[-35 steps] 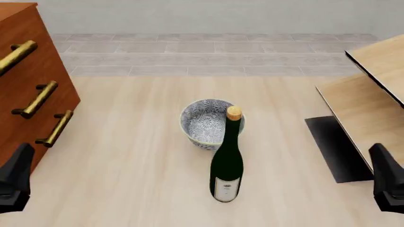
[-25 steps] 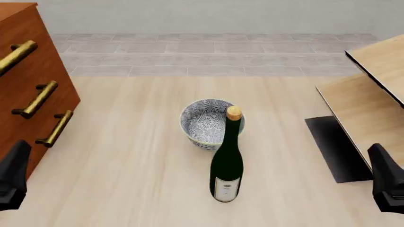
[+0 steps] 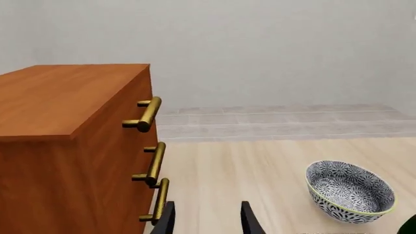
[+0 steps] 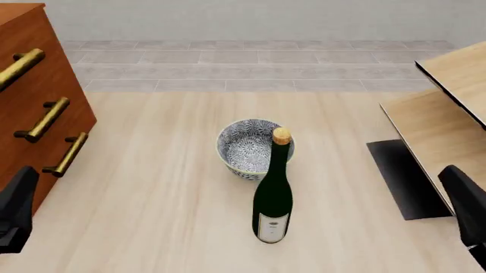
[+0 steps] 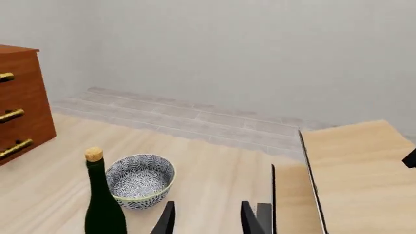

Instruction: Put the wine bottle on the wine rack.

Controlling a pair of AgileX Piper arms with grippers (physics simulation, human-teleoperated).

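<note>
The wine bottle (image 4: 274, 196) stands upright mid-table, dark green with a tan-gold cap and a white label; it also shows in the right wrist view (image 5: 104, 207), and as a sliver at the left wrist view's corner (image 3: 410, 226). The wine rack (image 4: 448, 122), pale slanted boards on a black base, stands at the right, and shows in the right wrist view (image 5: 351, 168). My left gripper (image 4: 15, 213) (image 3: 208, 222) is open and empty at the near left. My right gripper (image 4: 465, 207) (image 5: 206, 222) is open and empty at the near right, beside the rack.
A blue-patterned bowl (image 4: 249, 148) sits just behind the bottle and shows in both wrist views (image 3: 349, 191) (image 5: 140, 180). A reddish-brown drawer cabinet (image 4: 34, 91) with brass handles stands at the left, close to my left gripper (image 3: 65, 146).
</note>
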